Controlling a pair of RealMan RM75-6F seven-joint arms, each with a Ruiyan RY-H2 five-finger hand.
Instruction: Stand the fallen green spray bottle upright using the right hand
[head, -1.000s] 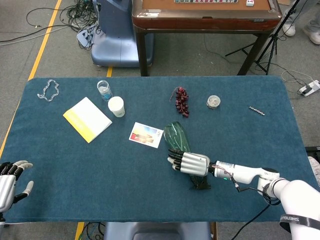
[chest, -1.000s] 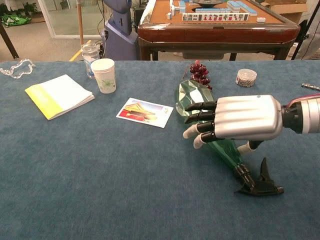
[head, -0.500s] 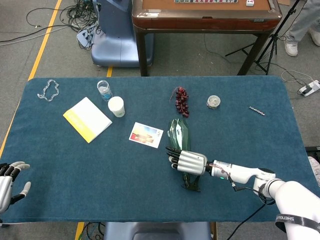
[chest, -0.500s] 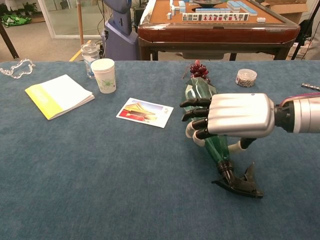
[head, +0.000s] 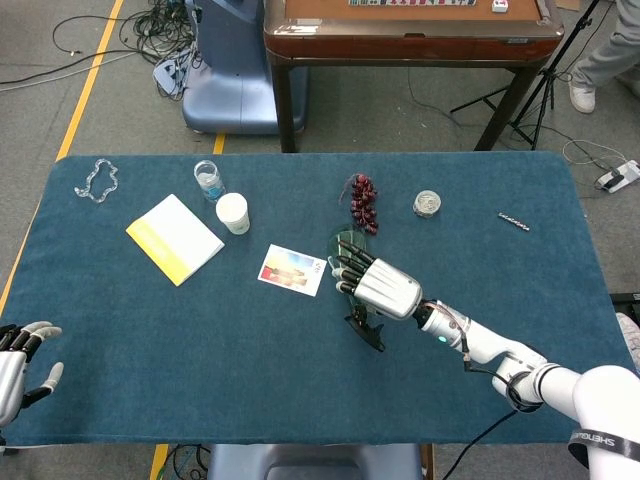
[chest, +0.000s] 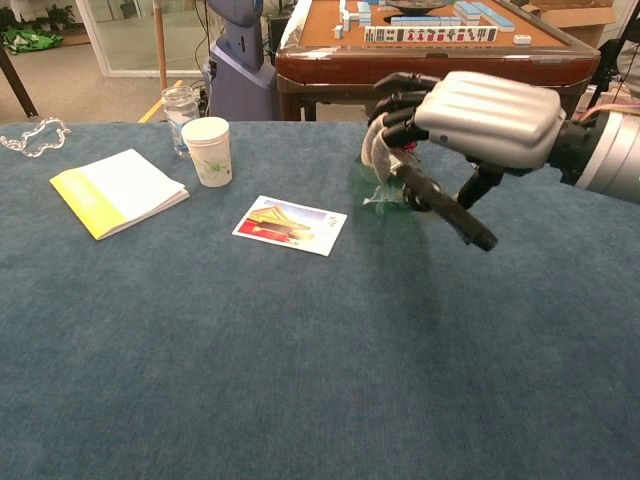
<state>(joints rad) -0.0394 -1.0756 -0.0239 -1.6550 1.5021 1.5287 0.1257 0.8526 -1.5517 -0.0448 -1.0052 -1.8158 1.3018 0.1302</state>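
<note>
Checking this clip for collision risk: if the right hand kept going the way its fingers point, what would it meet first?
Probably the white paper cup: the right hand, gripping the green spray bottle, points left and toward the table's far edge. Depth is unclear.

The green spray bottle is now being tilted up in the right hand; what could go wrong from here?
1. The right hand grips the spray bottle near its neck, base low, so it may slip or swing when released.
2. The grapes lie just behind the bottle; its base could push them.
3. The photo card lies close on the left; a tipping bottle might land on it.
</note>
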